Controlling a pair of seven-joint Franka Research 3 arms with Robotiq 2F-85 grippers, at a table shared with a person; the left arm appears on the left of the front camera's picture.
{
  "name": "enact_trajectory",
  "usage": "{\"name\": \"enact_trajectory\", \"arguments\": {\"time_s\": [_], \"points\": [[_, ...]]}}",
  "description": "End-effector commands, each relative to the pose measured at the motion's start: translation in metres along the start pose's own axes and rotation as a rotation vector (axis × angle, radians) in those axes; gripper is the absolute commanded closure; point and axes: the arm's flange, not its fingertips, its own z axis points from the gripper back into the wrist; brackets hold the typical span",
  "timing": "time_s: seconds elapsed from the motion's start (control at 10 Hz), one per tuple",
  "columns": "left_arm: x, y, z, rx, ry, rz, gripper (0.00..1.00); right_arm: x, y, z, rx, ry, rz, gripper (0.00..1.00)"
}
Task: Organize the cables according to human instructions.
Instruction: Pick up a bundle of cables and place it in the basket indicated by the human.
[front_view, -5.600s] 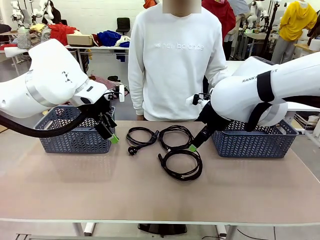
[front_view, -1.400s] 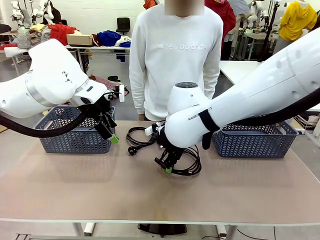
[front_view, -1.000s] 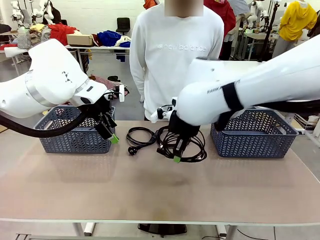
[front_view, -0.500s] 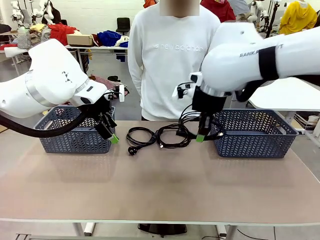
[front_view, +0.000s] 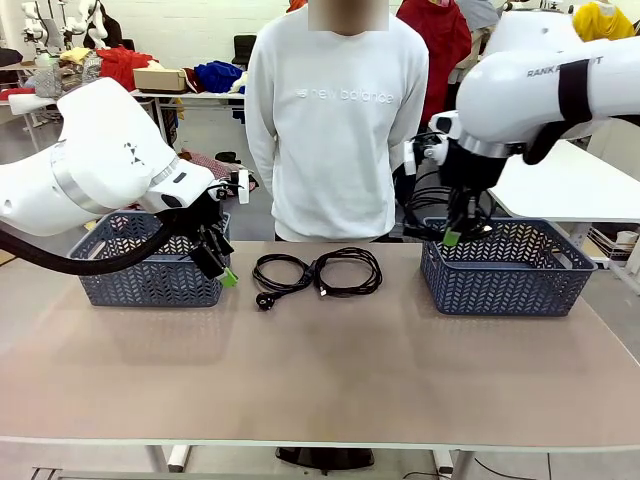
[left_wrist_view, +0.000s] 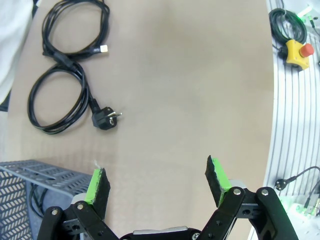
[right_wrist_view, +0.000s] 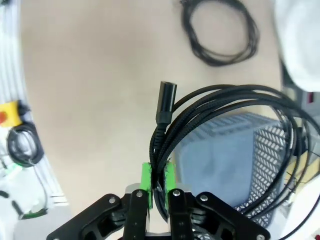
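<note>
Cable and basket matter most now. The right arm's fingers (front_view: 451, 238) are shut tight on one coiled black cable (front_view: 425, 205), up in the air over the near left corner of the right basket (front_view: 510, 285). The loop droops on the person's side and partly hangs out past the basket wall, so I think the drop needs a small move to the robot's right, farther in over the basket. From the right wrist, the cords run straight up between the green pads (right_wrist_view: 146, 181). The left arm's fingers (left_wrist_view: 97, 185) are wide apart and hold nothing, beside the left basket (front_view: 150, 280). Two more cables lie flat on the desk (front_view: 320, 380) between the baskets: the plug cable (front_view: 285, 259), nearer the left arm, and the second cable (front_view: 350, 293), which seems to touch it. The person's white sweatshirt (front_view: 340, 150) says "new balance". The right arm shows the letters "RANK".
</note>
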Motion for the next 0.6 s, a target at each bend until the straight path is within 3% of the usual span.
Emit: {"name": "enact_trajectory", "arguments": {"time_s": [0.0,0.5], "points": [[-0.001,0.001,0.001,-0.003,0.000,0.001,0.00,-0.030,-0.027,-0.005,-0.033,-0.028,-0.003,1.00],[-0.001,0.001,0.001,-0.003,0.000,0.001,0.00,-0.094,-0.070,-0.037,-0.095,-0.031,-0.097,1.00]]}}
